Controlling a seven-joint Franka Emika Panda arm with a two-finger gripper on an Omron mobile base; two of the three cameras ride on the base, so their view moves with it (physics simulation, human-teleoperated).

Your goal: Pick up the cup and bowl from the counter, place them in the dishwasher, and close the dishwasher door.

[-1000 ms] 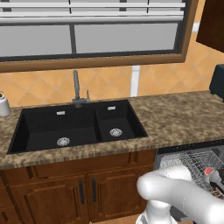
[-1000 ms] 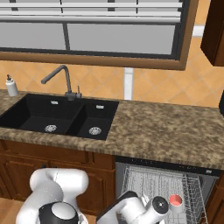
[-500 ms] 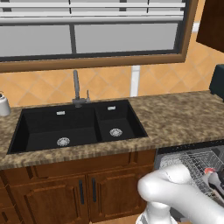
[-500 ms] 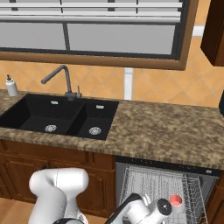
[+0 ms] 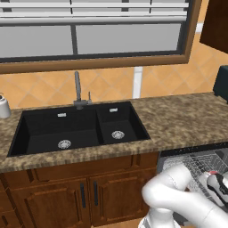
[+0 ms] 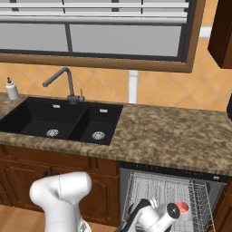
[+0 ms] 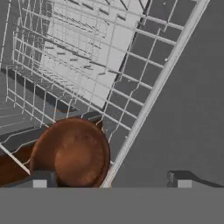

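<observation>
One brown bowl (image 7: pixel 72 153) sits in the wire rack (image 7: pixel 87 57) at the lower left of the hand view, probably set there so the rack wires keep it steady. Gripper (image 7: pixel 109 181) hangs just above it, fingers (image 7: pixel 41 180) spread wide apart and holding nothing. Dishwasher (image 6: pixel 170 199) at the lower right of the right base view stands open. Counter (image 5: pixel 187 118) beside the sink (image 5: pixel 78 129) carries no cup that I can make out.

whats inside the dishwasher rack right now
In the hand view a brown bowl sits in the pale wire rack. Its lower edge is hidden by the gripper; the arm hides part of the rack in the base views.
</observation>
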